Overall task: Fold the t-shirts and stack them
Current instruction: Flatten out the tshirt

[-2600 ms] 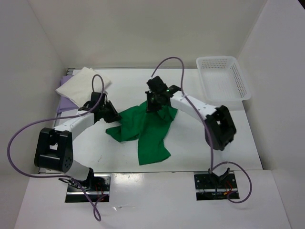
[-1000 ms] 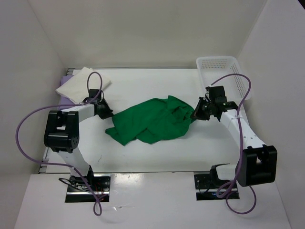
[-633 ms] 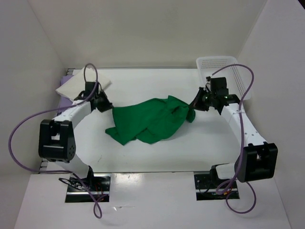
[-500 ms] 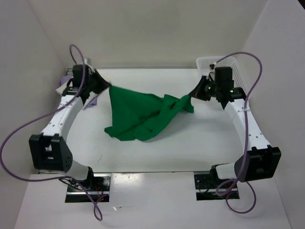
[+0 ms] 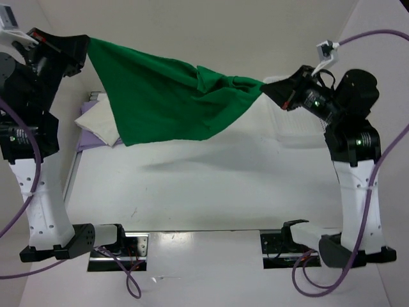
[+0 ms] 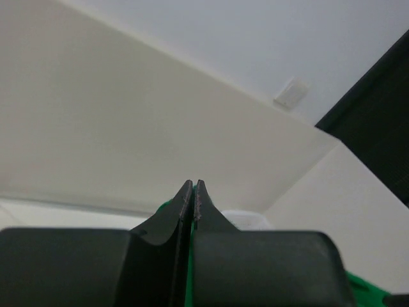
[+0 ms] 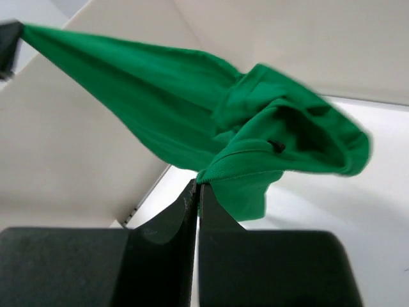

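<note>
The bright green t-shirt (image 5: 166,96) hangs stretched in the air between both raised arms, high above the table. My left gripper (image 5: 85,46) is shut on its left corner at the upper left; in the left wrist view (image 6: 193,188) only a sliver of green shows between the pressed jaws. My right gripper (image 5: 268,86) is shut on the bunched right end, seen in the right wrist view (image 7: 197,187) with the green cloth (image 7: 192,83) spreading away. The folded cream white shirt (image 5: 96,121) lies on the lavender purple shirt (image 5: 86,139) at the table's left edge, partly hidden by the green cloth.
The white mesh basket (image 5: 300,131) stands at the back right, mostly hidden behind my right arm. The white table (image 5: 204,185) lies below the hanging shirt, with white walls on three sides.
Both arms have risen high and pulled apart, lifting the green shirt off the table and stretching it in the air. Before, it lay crumpled on the table.
</note>
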